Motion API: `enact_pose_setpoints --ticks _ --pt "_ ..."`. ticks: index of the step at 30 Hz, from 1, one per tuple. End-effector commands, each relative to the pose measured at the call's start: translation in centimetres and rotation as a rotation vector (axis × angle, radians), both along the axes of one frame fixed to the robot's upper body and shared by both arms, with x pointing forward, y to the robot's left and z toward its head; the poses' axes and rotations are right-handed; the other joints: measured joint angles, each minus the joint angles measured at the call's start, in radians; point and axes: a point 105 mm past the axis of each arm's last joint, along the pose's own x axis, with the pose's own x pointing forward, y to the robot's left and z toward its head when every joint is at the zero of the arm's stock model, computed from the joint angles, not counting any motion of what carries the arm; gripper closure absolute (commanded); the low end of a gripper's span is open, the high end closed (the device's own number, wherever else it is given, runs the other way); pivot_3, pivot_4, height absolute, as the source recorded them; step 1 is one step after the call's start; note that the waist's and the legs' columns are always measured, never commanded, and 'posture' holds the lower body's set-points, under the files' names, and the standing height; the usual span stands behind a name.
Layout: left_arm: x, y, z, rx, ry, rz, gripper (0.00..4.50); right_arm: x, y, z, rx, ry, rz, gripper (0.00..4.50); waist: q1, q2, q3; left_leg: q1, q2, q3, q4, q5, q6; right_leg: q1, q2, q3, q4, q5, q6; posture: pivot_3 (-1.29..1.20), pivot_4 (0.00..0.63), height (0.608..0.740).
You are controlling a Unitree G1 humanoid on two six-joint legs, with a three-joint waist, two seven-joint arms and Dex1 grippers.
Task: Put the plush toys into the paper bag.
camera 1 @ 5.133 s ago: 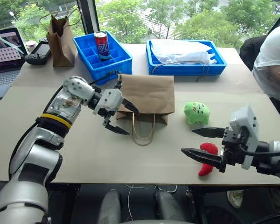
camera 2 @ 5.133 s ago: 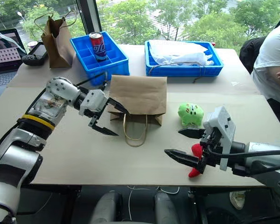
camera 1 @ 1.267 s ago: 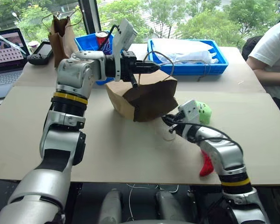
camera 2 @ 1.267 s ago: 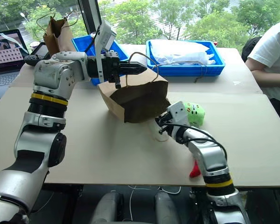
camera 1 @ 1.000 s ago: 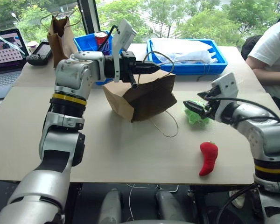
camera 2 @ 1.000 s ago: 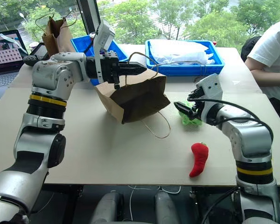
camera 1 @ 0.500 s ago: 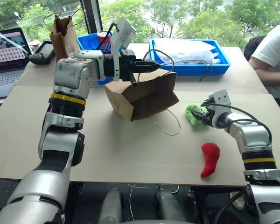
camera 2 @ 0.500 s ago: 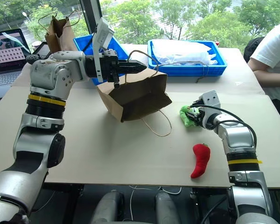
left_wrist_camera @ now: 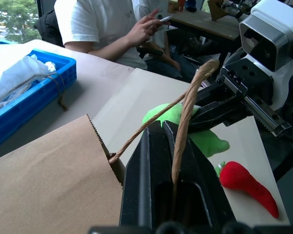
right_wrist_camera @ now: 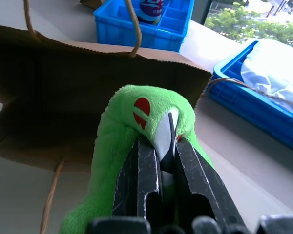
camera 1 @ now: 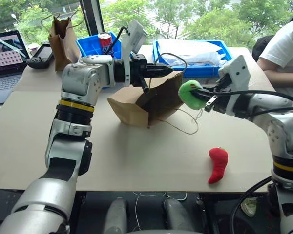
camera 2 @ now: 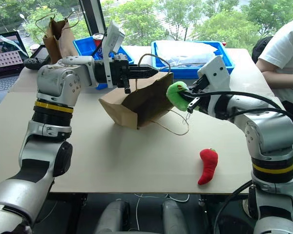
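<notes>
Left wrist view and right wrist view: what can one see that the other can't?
Left wrist view alone: the red chili toy on the table, a person seated behind, the left tool shut on the bag's twine handle.
Right wrist view alone: the soda can in a compartment tray.
Both: the green plush pinched by the right tool, the paper bag.
</notes>
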Motion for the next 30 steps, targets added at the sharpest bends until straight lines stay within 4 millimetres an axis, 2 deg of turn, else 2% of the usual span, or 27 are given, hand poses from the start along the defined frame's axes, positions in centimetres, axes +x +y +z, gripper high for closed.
enact_pose_setpoints --ticks 1,5,10,13,14,16,17,22,24,25,27,30 --pt "-1.2 -0.3 1.0 -0.016 -0.034 -0.050 4.50 0.7 3.0 0.0 0.041 -0.021 0.026 4.46 0.001 0.000 0.000 0.000 0.000 0.000 0.000 0.000 0.000 0.000 0.000 0.000 0.000 0.000 0.000 0.00 0.150 0.702" --pt "-1.4 -0.2 0.8 -0.013 -0.025 -0.053 4.50 1.8 5.4 -1.5 0.077 0.027 0.046 4.46 0.002 0.000 0.000 0.000 0.000 0.000 0.000 0.000 0.000 -0.001 0.000 0.000 0.001 0.000 0.000 0.00 0.150 0.702" --pt "-1.5 -0.2 0.9 -0.017 -0.023 -0.051 4.50 3.3 6.9 -3.8 0.048 0.088 0.037 4.46 0.007 0.000 0.000 -0.001 0.000 0.000 0.000 0.000 0.000 -0.001 0.000 0.000 0.000 0.000 0.000 0.00 0.150 0.702" --pt "-1.6 -0.2 1.1 -0.031 -0.019 -0.050 4.50 3.7 7.3 -4.4 0.117 0.138 0.036 4.46 0.004 0.000 0.000 -0.001 0.000 0.000 0.000 0.000 0.000 -0.001 0.000 -0.001 0.001 0.000 0.000 0.00 0.150 0.702" --pt "-1.6 -0.2 1.1 -0.035 -0.017 -0.050 4.50 3.7 7.5 -4.3 0.155 0.148 0.036 3.57 0.004 0.000 0.000 -0.001 0.000 0.000 0.000 0.000 0.000 -0.001 0.000 -0.001 0.001 0.000 0.000 0.00 0.150 0.702" --pt "-1.7 -0.1 1.1 -0.038 -0.015 -0.049 4.50 3.9 7.5 -4.0 0.181 0.150 0.031 3.09 0.003 0.000 0.000 -0.001 0.000 0.000 0.000 0.000 0.000 -0.001 0.000 -0.001 0.001 0.000 0.000 0.00 0.150 0.702" --pt "-1.7 -0.1 1.1 -0.037 -0.016 -0.049 4.50 4.0 7.4 -3.8 0.192 0.145 0.025 2.56 0.004 0.000 0.000 -0.001 0.000 0.000 0.000 0.000 0.000 -0.001 0.000 -0.001 0.001 0.000 0.000 0.00 0.150 0.702" --pt "-1.6 -0.1 1.0 -0.045 -0.012 -0.045 4.50 4.0 6.2 -1.5 0.319 0.113 -0.004 0.96 0.004 0.000 0.000 -0.001 0.000 0.000 0.000 0.000 0.000 -0.001 0.000 -0.001 0.001 0.000 0.000 0.00 0.150 0.702" --pt "-1.6 -0.2 1.0 -0.047 -0.011 -0.045 4.50 4.0 5.5 -0.5 0.395 0.104 -0.028 0.17 0.004 0.000 0.000 -0.001 0.000 0.000 0.000 0.000 0.000 -0.001 0.000 -0.001 0.001 0.000 0.000 0.00 0.150 0.702" --pt "-1.6 -0.2 1.0 -0.050 -0.010 -0.046 4.50 3.9 5.3 -0.2 0.426 0.107 -0.035 0.02 0.004 0.000 0.000 -0.001 0.000 0.000 0.000 0.000 0.000 -0.002 0.000 -0.001 0.001 0.000 0.000 0.00 0.150 0.702" --pt "-1.6 -0.4 1.0 -0.057 -0.007 -0.052 4.50 3.8 4.8 0.2 0.501 0.111 -0.063 0.02 0.004 0.000 0.000 -0.001 0.000 0.000 0.000 0.000 0.000 -0.002 0.000 -0.001 0.001 0.000 0.000 0.00 0.150 0.702" --pt "-1.5 -0.7 1.0 -0.070 -0.005 -0.056 4.50 3.5 4.4 -0.4 0.452 0.124 -0.082 0.02 0.003 0.000 0.000 -0.001 0.000 0.000 -0.001 0.000 0.000 -0.002 0.000 -0.001 0.002 0.000 0.000 0.00 0.150 0.702"
